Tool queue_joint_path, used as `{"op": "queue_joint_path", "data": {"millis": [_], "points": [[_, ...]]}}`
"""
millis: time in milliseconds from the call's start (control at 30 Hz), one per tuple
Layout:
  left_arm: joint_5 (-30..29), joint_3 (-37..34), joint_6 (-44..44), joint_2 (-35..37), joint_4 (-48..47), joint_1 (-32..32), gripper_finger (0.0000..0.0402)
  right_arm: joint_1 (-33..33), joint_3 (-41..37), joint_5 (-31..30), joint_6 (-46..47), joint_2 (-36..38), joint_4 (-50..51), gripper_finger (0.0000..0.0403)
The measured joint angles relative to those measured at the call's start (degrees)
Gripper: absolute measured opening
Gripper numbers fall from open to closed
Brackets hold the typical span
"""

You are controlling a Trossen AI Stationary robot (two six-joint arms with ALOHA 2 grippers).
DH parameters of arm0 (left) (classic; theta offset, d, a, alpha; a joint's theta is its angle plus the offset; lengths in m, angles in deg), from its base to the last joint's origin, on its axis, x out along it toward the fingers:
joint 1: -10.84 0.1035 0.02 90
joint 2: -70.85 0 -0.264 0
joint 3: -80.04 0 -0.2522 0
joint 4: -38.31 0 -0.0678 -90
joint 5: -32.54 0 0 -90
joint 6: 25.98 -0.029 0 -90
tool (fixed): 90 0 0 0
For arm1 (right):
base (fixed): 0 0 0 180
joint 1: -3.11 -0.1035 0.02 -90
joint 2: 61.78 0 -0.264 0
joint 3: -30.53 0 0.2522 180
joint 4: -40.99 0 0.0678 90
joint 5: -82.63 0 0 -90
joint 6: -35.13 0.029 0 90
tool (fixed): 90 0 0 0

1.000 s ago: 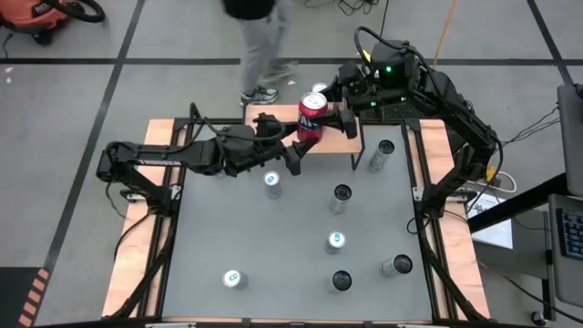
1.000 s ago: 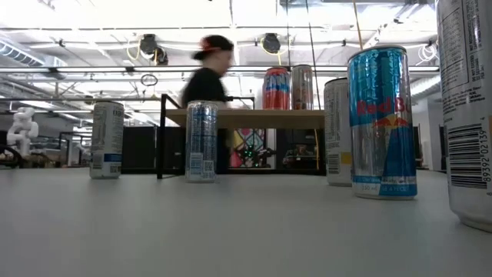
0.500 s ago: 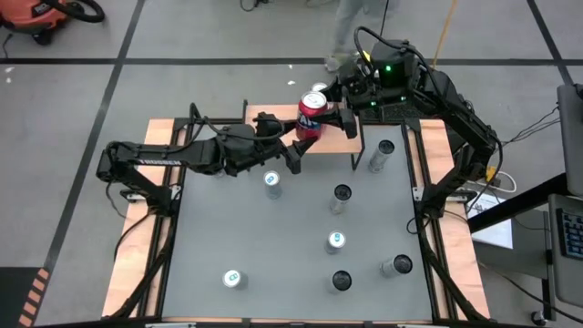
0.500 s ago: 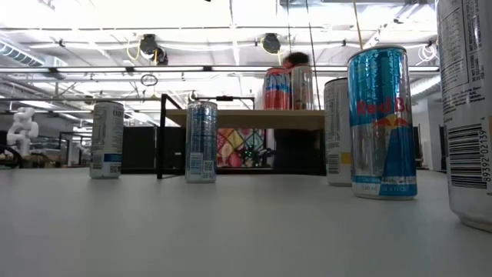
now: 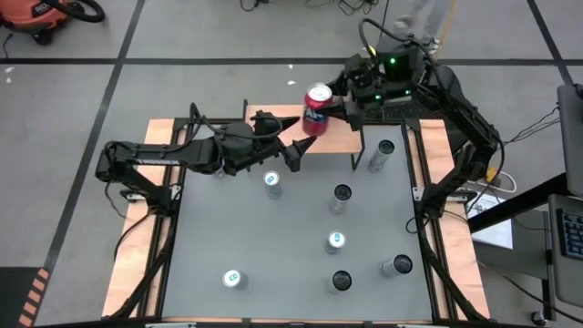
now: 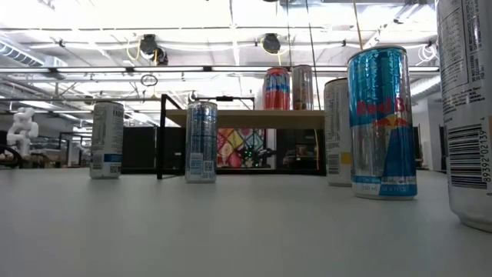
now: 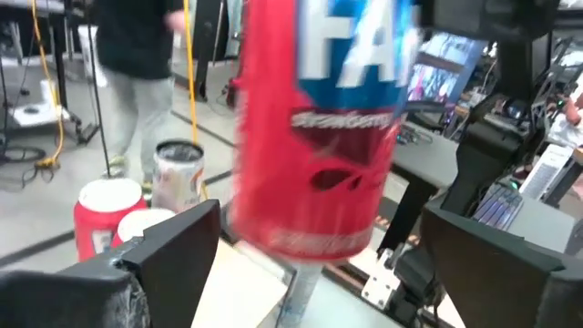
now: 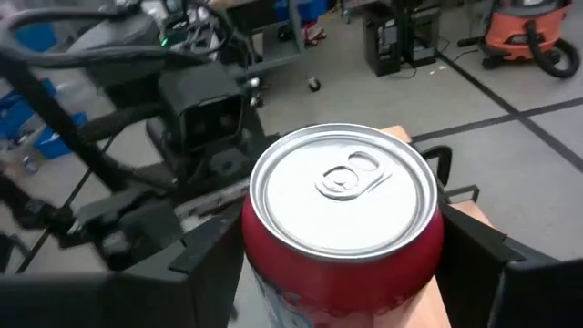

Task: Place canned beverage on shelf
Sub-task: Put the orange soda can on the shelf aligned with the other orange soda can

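Your grey counter (image 5: 291, 219) carries scattered cans, workshop floor beyond | red can (image 5: 316, 107) upright, long axis vertical, tab up, over the shelf (image 5: 342, 137) at 12 o'clock | right end effector (image 5: 339, 102) grips it | left end effector (image 5: 293, 144) has spread open, released | walker gone from low view.

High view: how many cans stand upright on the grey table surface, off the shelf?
7 cans: one beside the shelf, one left of centre, two in the middle, three farthest from the shelf. The left arm may hide more.
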Motion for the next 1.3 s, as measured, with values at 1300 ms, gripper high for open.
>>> {"op": "queue_joint_path", "data": {"millis": [1300], "points": [[-1.3,-0.2,14.9,2.7,-15.5,-0.8,0.038,5.2,-62.0,15.6,-7.2,24.2,-34.0,0.0254]]}}
